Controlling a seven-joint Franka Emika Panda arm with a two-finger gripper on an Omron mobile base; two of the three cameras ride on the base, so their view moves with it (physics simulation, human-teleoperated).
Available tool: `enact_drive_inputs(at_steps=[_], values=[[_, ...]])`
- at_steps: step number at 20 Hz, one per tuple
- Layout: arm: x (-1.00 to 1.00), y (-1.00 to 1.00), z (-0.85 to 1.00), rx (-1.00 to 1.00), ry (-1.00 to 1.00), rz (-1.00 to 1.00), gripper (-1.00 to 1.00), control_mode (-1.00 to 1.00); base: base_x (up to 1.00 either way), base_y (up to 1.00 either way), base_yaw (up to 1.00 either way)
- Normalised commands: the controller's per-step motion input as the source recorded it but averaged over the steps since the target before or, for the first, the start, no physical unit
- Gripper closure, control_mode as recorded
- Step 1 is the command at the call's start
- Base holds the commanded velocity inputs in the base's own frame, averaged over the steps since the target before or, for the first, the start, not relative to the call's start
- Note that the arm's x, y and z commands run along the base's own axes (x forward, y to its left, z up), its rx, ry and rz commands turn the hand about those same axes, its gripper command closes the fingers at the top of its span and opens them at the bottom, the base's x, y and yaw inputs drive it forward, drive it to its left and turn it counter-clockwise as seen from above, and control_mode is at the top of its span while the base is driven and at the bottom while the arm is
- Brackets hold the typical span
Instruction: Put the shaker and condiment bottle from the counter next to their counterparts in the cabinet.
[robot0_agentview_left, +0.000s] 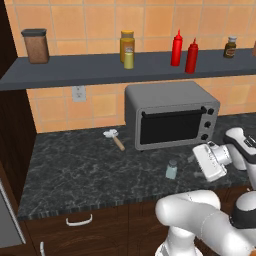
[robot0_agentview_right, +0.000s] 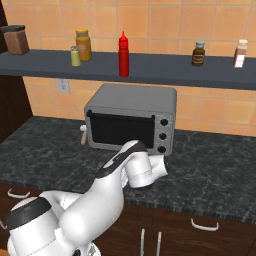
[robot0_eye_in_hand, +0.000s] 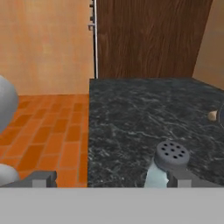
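On the dark marbled counter (robot0_agentview_left: 75, 165), just in front of the grey toaster oven (robot0_agentview_left: 170, 117), stands the small pale blue-clear glass shaker with its grey perforated metal cap (robot0_agentview_left: 171, 169), upright and untouched. Up on the long dark grey wall shelf (robot0_agentview_left: 75, 70), two slim red squeeze bottles with cone nozzles (robot0_agentview_left: 176, 48) stand side by side, so by the look of it the bottle half of the job is already done. The small yellow-green shaker with a grey cap (robot0_agentview_left: 129, 58) waits further left on that shelf, in front of an amber jar (robot0_agentview_left: 127, 41), with room beside it.

What is left, then, is the glass shaker. The white arm's claw (robot0_agentview_left: 196, 156) hangs low near it, jaws spread wide apart and holding nothing. In the hand view the shaker's cap sits at the bottom right, just by one dark fingertip (robot0_eye_in_hand: 183, 178), so the claw seems lined up close but not yet around the glass. Grasping, lifting and setting it beside the yellow-green shaker all remain.
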Motion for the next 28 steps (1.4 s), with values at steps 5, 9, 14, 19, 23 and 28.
enact_drive_inputs(at_steps=[5,9,14,19,23,28], values=[[0.1,0.18,-0.15,0.0,0.07,0.0,-1.0,-1.0,0.0,0.0,0.0],[0.05,0.18,-0.25,0.0,0.05,0.0,-1.0,-1.0,0.0,0.0,0.0],[0.03,0.07,-0.12,0.0,0.03,0.0,-1.0,-1.0,0.0,0.0,0.0],[0.12,0.02,0.0,0.01,0.01,0.0,-1.0,-1.0,0.0,0.0,0.0],[0.06,0.04,-0.01,0.01,0.02,0.0,-1.0,-1.0,0.0,0.0,0.0],[0.13,0.1,-0.03,0.0,0.02,0.0,-1.0,-1.0,0.0,0.0,0.0]])
